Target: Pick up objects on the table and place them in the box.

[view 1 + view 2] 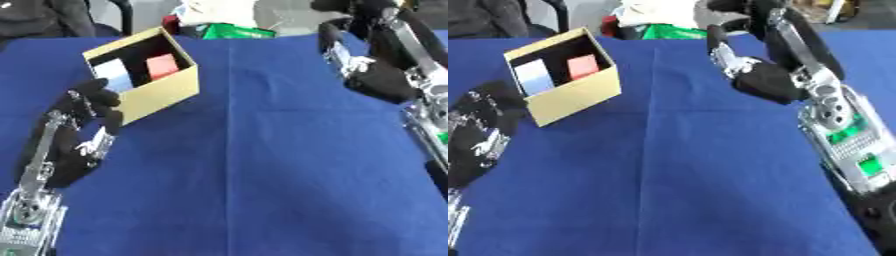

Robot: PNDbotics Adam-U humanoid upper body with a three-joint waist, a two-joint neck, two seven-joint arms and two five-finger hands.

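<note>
Counter: a flat counter [262, 165] under a deep blue cloth, with one straight crease running from the far edge toward the viewer near the middle.
Box: an open tan cardboard box [162, 95] stands on the far left part of the cloth, turned at an angle so one corner points to the viewer.
Inside the box: a red block [162, 66] and a pale blue-white block [115, 74] lie side by side against a dark interior.
Left robot hand: the left robot hand [87, 107] in a black glove rests at the near left side of the box, its fingers curled in close to the wall; whether they touch it cannot be told.
Right robot hand: the right robot hand [754, 75] hangs above the far right of the cloth, well apart from the box, fingers loosely spread and carrying nothing.
Room: past the far edge lie a green thing [236, 32] and something white [214, 10]; dark shapes fill the far left corner.
Hard to make out: both forearms are cut off by the lower edges.
</note>
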